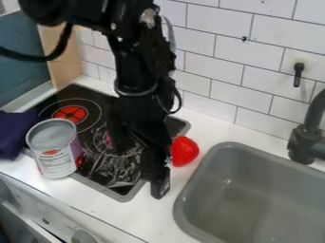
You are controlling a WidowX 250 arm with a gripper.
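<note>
The black gripper [157,176] hangs low over the right front edge of the stove [105,182], its tip over the white counter between stove and sink. Just right of the gripper is a rounded red object [185,151], its left side hidden behind the gripper; whether the two touch I cannot tell. A silver can with a white and purple label [56,154] stands at the stove's left front edge, its round end facing up.
A grey sink [254,194] is set into the counter at the right, with a dark faucet [308,140] behind it. Dark purple cloth [16,133] lies at the far left. White tiled wall [219,71] runs along the back, and knobs line the front panel.
</note>
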